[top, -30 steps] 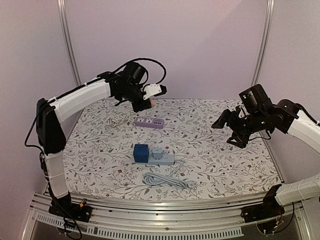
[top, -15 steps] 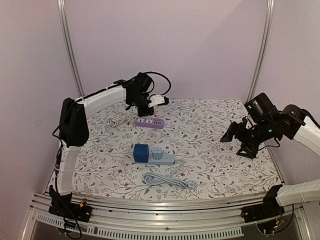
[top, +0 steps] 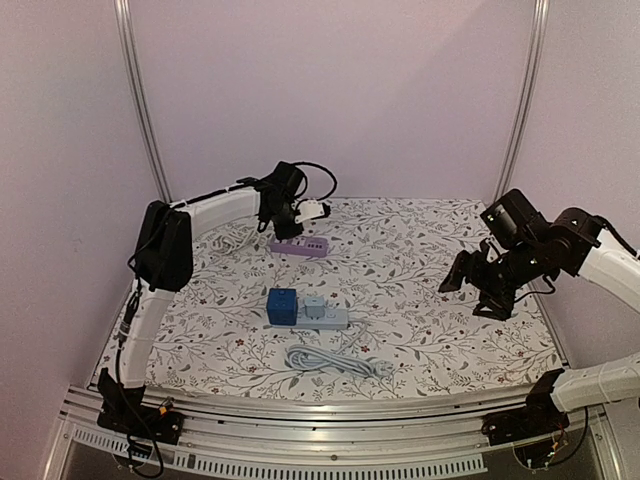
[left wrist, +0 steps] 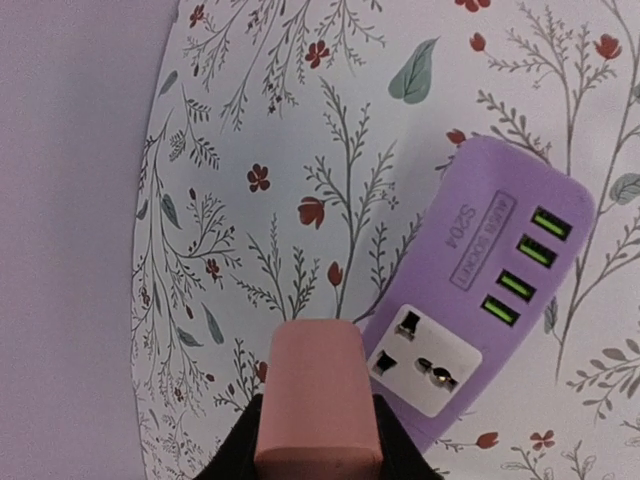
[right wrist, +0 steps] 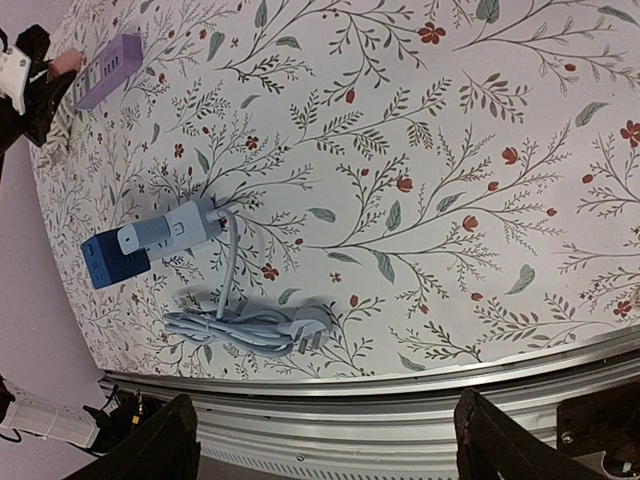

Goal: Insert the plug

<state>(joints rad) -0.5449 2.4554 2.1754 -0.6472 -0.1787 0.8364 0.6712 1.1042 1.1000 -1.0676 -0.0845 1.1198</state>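
Plug (left wrist: 318, 395) pinched in L fingers (left wrist: 232, 456); R fingers (right wrist: 150, 448) wide.

- Left gripper (top: 287, 228) sits low over the far-left part of the floral table (top: 420, 235), its tip just at the left end of the purple power strip (top: 302, 245). The plug between the fingers is pink.
- Right gripper (top: 470, 292) is raised over the right side, with its fingers spread.
- At the centre, a blue cube (top: 281, 305) touches the left end of the grey power strip (top: 330, 318).
- Grey cable (top: 335, 362) lies coiled just on the near side of that strip.
- White cable (top: 228, 240) is bundled left of the purple strip.
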